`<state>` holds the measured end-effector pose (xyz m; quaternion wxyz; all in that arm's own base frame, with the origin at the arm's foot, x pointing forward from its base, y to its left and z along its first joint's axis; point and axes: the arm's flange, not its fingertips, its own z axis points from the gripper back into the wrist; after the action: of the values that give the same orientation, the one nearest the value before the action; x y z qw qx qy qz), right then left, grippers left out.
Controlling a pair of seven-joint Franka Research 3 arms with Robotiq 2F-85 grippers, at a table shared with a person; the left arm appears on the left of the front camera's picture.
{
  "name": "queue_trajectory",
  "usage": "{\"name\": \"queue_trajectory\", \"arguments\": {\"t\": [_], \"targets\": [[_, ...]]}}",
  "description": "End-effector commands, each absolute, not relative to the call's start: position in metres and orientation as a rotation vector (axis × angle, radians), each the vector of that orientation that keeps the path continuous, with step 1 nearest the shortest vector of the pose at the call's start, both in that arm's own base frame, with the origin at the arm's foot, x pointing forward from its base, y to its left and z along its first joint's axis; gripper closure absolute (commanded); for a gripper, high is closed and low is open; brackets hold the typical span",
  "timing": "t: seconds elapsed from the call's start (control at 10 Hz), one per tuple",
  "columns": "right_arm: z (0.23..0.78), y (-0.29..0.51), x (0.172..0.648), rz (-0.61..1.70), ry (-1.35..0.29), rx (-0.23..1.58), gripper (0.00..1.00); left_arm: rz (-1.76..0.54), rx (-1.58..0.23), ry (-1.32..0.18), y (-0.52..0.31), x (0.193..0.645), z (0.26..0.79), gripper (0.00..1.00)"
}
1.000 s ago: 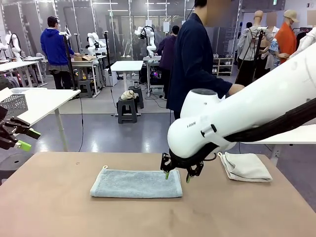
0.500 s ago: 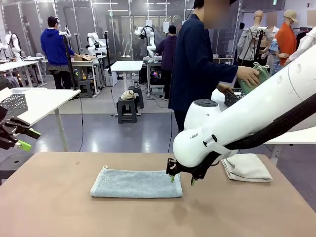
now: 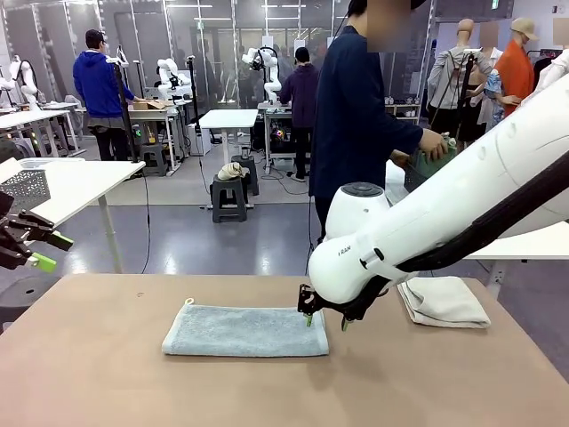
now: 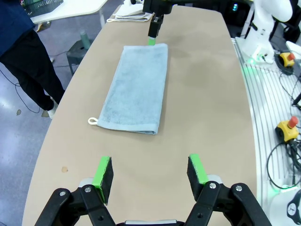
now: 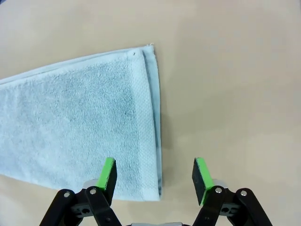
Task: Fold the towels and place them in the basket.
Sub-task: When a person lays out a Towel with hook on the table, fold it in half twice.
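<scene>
A pale grey-blue towel lies folded into a long strip on the table's middle. My right gripper hovers open just above its right end, one pad over the towel's edge and the other over bare table. A cream-white towel lies folded at the far right. My left gripper is open and empty off the table's left side, aimed along the grey-blue towel. A dark mesh basket sits on the side table; the person's hands are at it.
The brown table has bare room in front of and left of the towel. A paler silver mesh basket stands on a white table at the left. The person stands just beyond the far edge, turned toward the side table.
My right gripper has shifted slightly right and down over the towel's end, still open. The person's hands moved at the side table. My left arm has not moved.
</scene>
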<state>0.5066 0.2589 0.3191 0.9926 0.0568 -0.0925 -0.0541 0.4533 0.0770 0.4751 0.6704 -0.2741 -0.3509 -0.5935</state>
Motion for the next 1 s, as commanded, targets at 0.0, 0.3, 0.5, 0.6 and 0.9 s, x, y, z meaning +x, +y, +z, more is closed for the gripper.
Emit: {"name": "queue_trajectory", "arguments": {"t": [0.0, 0.3, 0.5, 0.6, 0.9], "targets": [[0.311, 0.280, 0.517, -0.169, -0.208, 0.069, 0.19, -1.344, -0.625, -0.799, 0.077, 0.451, 0.476, 0.19], [0.306, 0.288, 0.519, -0.172, -0.204, 0.072, 0.19, -1.344, -0.625, -0.799, 0.077, 0.451, 0.476, 0.19], [0.303, 0.289, 0.519, -0.152, -0.202, 0.081, 0.19, -1.344, -0.625, -0.799, 0.077, 0.451, 0.476, 0.19], [0.301, 0.288, 0.521, -0.138, -0.200, 0.085, 0.19, -1.344, -0.625, -0.799, 0.077, 0.451, 0.476, 0.19], [0.298, 0.287, 0.523, -0.090, -0.209, 0.084, 0.19, -1.344, -0.625, -0.799, 0.077, 0.451, 0.476, 0.19]]}}
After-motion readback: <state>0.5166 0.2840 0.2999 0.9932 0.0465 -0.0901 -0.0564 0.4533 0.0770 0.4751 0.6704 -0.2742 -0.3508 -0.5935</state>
